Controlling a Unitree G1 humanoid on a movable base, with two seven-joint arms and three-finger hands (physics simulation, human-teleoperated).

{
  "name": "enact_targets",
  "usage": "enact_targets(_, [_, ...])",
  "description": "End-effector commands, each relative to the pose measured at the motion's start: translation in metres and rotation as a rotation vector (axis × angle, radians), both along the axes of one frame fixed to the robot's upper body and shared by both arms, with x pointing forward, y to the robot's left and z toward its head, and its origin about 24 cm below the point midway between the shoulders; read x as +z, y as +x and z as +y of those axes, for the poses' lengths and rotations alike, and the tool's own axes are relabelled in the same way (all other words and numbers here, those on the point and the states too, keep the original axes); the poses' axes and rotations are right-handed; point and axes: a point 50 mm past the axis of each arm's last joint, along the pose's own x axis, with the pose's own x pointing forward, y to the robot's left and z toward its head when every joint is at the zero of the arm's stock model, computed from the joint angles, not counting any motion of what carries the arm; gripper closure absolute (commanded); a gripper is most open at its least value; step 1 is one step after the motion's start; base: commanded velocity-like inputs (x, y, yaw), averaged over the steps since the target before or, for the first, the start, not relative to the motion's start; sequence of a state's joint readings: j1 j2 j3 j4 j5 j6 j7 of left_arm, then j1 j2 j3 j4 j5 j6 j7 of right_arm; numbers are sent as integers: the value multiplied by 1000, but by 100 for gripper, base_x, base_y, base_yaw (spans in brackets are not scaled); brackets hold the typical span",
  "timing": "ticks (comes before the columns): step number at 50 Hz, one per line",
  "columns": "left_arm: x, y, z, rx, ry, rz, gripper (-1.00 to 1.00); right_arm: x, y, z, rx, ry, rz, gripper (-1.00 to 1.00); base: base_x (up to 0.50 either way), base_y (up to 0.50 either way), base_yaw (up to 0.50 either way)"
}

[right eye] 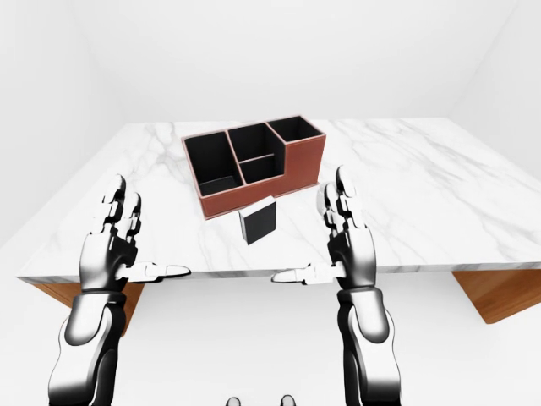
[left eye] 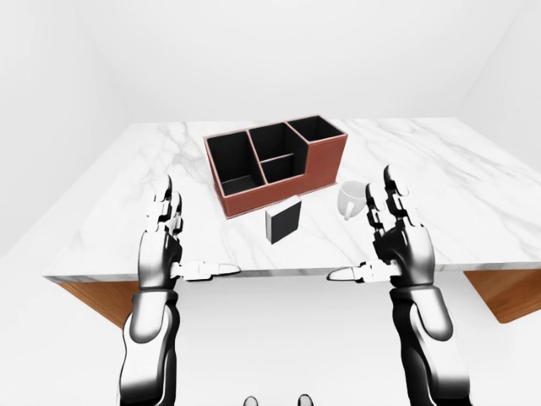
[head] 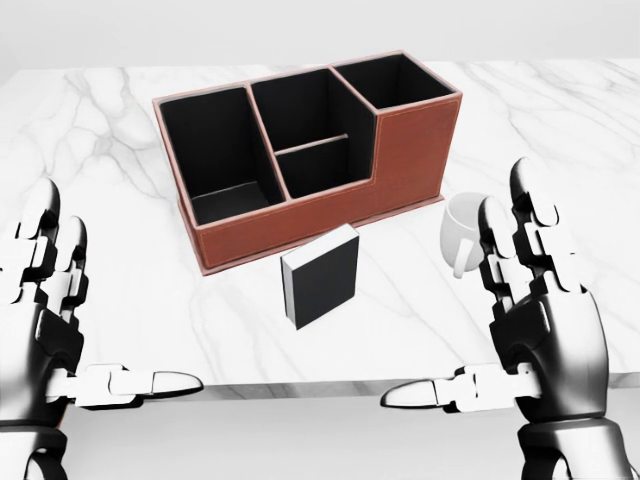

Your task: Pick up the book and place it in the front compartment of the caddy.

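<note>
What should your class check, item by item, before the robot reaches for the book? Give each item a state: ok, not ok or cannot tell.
1. Book in view, standing free on the table: ok.
2. Left hand open and holding nothing: ok.
3. Right hand open and holding nothing: ok.
4. Caddy compartments dark inside, no contents showing: ok.
5. Mug clear of the right hand's path: not ok, partly hidden behind that hand.
6. Book within reach: cannot tell.
</note>
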State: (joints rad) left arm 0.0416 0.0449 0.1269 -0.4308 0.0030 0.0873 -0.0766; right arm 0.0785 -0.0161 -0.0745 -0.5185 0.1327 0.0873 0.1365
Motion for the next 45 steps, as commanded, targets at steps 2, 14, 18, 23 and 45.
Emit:
enact_targets(2, [0, 1, -1, -5, -6, 0, -98, 0, 6, -3, -55, -25, 5, -100, 0, 0, 0])
enact_targets(14, [-2, 1, 0, -4, -8, 8, -99, 2, 1, 0, 5, -7, -7, -100, 20, 0, 0])
enact_targets(18, [1, 0, -1, -5, -6, -4, -98, 0, 1, 1, 5, -13, 1, -100, 50, 0, 0])
enact_targets(23, [0, 1, 0, -5, -7, -2, -98, 0, 0, 1, 7, -14, 2, -100, 50, 0, 0])
enact_targets(45, [3, -1, -1, -8, -2, -14, -98, -2, 1, 4, -28, -62, 12, -100, 25, 0, 0])
